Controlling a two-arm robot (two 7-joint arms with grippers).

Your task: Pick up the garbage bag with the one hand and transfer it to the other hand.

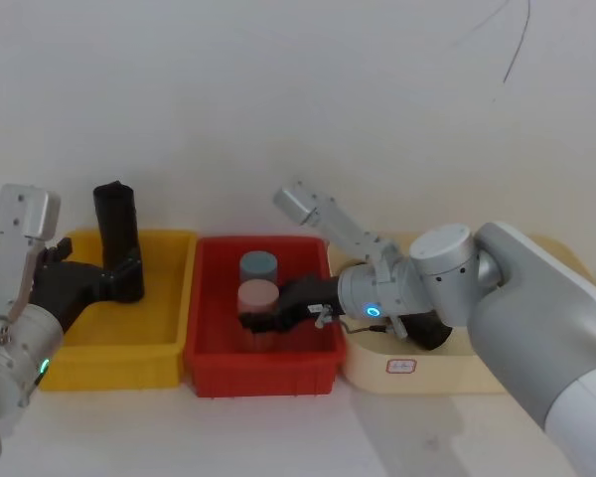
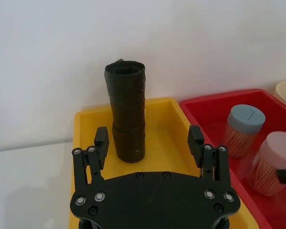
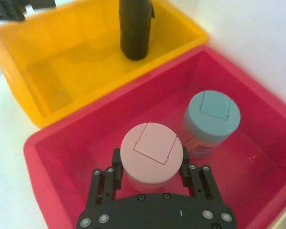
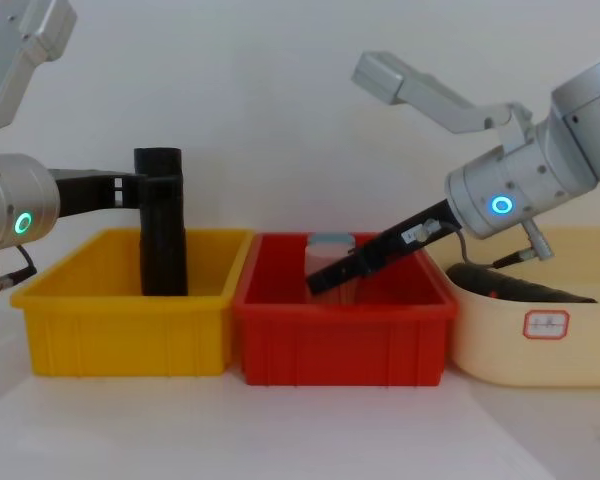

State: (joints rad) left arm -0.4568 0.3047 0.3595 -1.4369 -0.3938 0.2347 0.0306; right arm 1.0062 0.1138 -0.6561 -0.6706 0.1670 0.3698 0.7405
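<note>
The garbage bag point(image 1: 116, 234) is a wrinkled black roll standing upright in the yellow bin point(image 1: 109, 363); its top end is dimpled point(image 2: 127, 119). My left gripper point(image 2: 148, 136), on the arm with the green ring, is open. The roll stands just past its fingertips, in line with the gap and close to one finger. From the side, the left gripper point(image 4: 145, 188) is level with the roll's upper part point(image 4: 163, 220). My right gripper point(image 3: 150, 164), on the blue-ring arm, is down in the red bin point(image 1: 263, 373), its fingers closed against a pink-lidded jar point(image 3: 151, 152).
A blue-lidded jar point(image 3: 212, 117) stands behind the pink one in the red bin. A cream tray point(image 4: 540, 350) at the right holds another black roll point(image 4: 520, 288) lying on its side. The three containers stand side by side against a white wall.
</note>
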